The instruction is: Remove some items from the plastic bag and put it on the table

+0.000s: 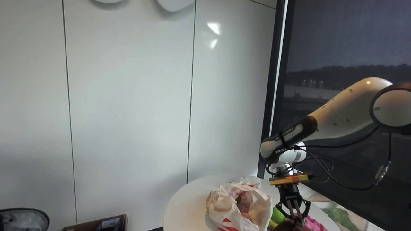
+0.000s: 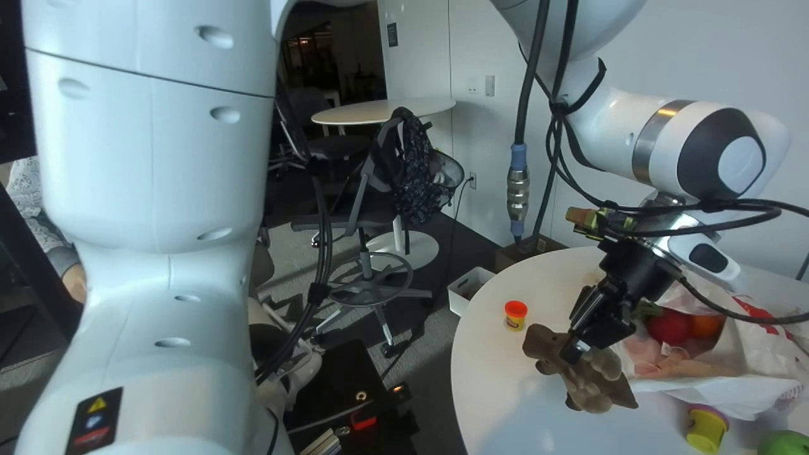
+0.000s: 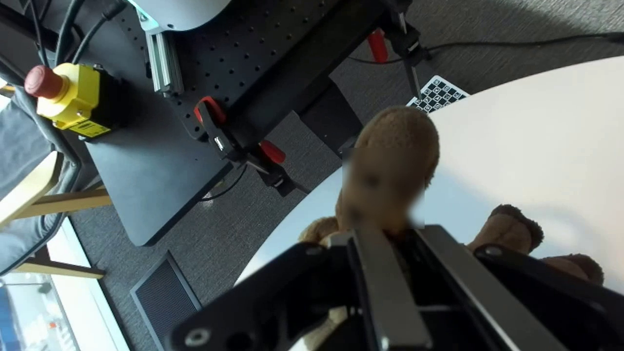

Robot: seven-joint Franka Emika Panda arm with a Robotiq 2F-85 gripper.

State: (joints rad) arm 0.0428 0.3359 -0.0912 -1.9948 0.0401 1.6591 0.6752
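Note:
A brown plush toy [image 2: 591, 379] is between the fingers of my gripper [image 2: 574, 349], which is shut on it. The toy also shows in the wrist view [image 3: 397, 146], with its head beyond the fingertips and its limbs at both sides. In an exterior view only its top shows under the gripper [image 1: 298, 220]. The toy is over the white round table [image 2: 499, 379]; whether it touches the surface I cannot tell. The white plastic bag [image 1: 221, 208] with red marks lies open beside the gripper. In an exterior view the bag [image 2: 752, 373] holds red and orange round items [image 2: 670, 327].
A small red-lidded tub [image 2: 515, 315] stands near the table edge. A yellow tub with a purple lid [image 2: 708, 428] and a green item [image 2: 784, 442] stand by the bag. A pink item [image 1: 314, 223] lies behind the gripper. The robot's black mount [image 3: 273, 63] borders the table.

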